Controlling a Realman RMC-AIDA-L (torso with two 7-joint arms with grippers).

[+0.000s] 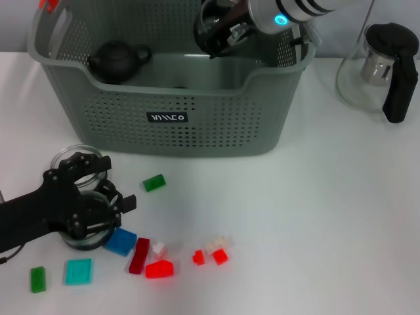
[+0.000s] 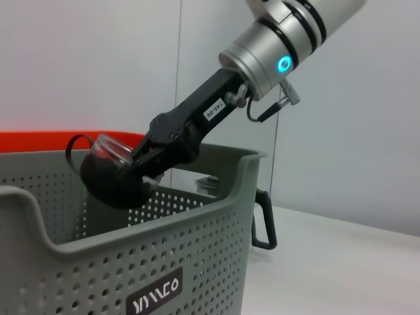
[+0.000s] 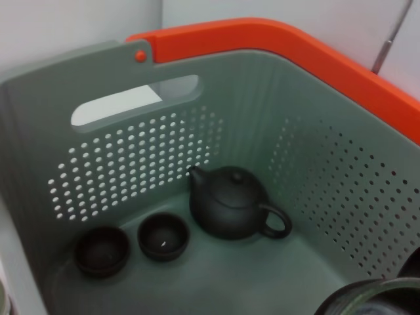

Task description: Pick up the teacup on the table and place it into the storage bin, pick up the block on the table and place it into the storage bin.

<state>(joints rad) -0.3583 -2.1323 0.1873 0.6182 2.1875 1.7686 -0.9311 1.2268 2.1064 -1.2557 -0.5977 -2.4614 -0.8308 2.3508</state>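
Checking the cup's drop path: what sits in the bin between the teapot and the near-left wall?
Right wrist view: two small dark teacups on the storage bin floor beside the teapot.

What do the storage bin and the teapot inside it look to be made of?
Storage bin: moulded plastic by the look, matte grey-green, with perforated walls and an orange rim. Teapot: probably unglazed dark clay or ceramic; its surface is dull, near-black and shows only faint sheen.

The head camera looks down from high up at the table (image 1: pixel 315 216) and the storage bin (image 1: pixel 164 98). The left wrist camera sits low, just outside the bin. The right wrist camera looks down inside it.
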